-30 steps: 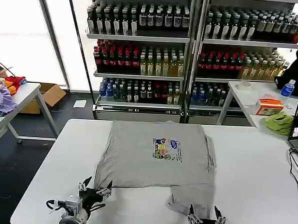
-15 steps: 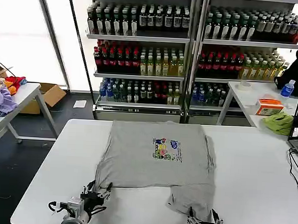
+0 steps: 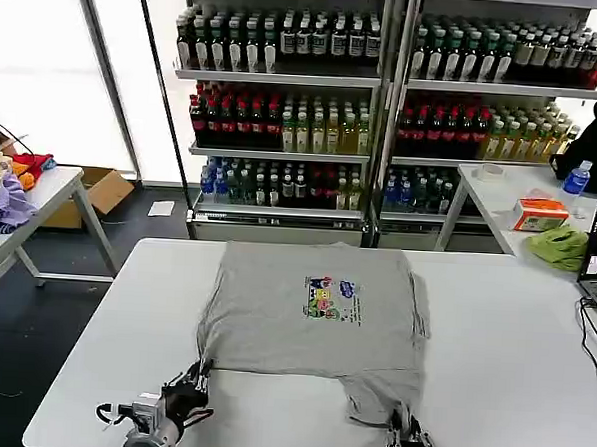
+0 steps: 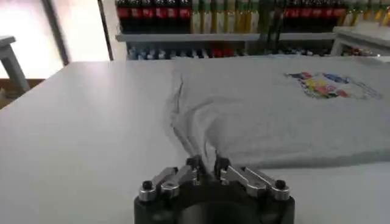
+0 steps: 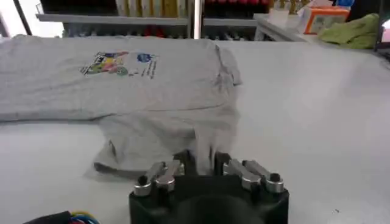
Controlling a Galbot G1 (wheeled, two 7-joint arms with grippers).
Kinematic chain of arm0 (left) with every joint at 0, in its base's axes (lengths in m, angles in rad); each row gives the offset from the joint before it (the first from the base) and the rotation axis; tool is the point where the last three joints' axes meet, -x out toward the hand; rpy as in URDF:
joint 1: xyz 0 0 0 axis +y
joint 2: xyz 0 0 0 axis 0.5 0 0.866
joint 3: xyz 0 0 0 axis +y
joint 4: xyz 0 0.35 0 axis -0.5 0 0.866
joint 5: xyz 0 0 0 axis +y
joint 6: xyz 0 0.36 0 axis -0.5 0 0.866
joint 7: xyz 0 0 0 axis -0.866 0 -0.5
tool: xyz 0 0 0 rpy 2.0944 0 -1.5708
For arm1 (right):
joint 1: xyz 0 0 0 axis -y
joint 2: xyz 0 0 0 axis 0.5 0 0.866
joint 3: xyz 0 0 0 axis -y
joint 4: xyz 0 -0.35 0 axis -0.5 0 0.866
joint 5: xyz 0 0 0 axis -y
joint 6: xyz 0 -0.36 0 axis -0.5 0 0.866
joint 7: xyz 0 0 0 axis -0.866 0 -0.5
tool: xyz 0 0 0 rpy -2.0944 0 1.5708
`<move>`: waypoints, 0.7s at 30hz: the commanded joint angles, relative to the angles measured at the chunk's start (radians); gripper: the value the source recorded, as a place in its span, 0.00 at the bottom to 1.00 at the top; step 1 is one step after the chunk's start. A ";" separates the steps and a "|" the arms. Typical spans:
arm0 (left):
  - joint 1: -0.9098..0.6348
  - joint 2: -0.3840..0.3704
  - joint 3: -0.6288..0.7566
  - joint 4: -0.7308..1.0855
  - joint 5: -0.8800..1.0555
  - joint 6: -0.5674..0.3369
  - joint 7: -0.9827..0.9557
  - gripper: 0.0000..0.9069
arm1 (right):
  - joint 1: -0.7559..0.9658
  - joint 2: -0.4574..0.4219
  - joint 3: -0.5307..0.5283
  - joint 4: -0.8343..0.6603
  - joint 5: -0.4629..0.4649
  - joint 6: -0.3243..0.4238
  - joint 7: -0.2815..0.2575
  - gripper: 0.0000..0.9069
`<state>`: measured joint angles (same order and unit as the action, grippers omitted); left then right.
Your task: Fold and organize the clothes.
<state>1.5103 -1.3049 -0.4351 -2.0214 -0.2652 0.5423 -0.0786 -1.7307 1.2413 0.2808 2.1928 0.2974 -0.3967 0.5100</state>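
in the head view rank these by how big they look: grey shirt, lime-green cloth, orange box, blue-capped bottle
1. grey shirt, by far the largest, spread on the white table.
2. lime-green cloth and orange box: near alike, too close to rank.
3. blue-capped bottle, smallest.
All three small things sit farther from the camera, so they look smaller.

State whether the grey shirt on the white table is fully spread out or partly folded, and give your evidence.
Fully spread out. The grey shirt lies flat with a straight near edge, one flap hanging below it, and both grippers pinching its near corners.
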 commanded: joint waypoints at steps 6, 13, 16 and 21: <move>-0.009 -0.012 0.008 -0.018 -0.017 -0.072 0.002 0.01 | 0.008 0.005 0.024 0.041 -0.016 0.039 -0.024 0.00; -0.069 -0.030 0.005 -0.049 -0.059 -0.163 0.005 0.00 | 0.100 0.042 0.067 0.114 -0.061 0.043 -0.071 0.00; -0.103 -0.031 -0.002 -0.044 -0.073 -0.177 0.010 0.00 | 0.156 0.055 0.083 0.114 -0.061 0.018 -0.078 0.00; -0.171 -0.030 -0.006 -0.004 -0.101 -0.194 0.006 0.00 | 0.253 0.058 0.105 0.055 -0.069 0.022 -0.143 0.00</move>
<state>1.3960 -1.3363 -0.4340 -2.0307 -0.3442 0.3857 -0.0756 -1.5161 1.2897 0.3706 2.2183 0.2477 -0.3739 0.3984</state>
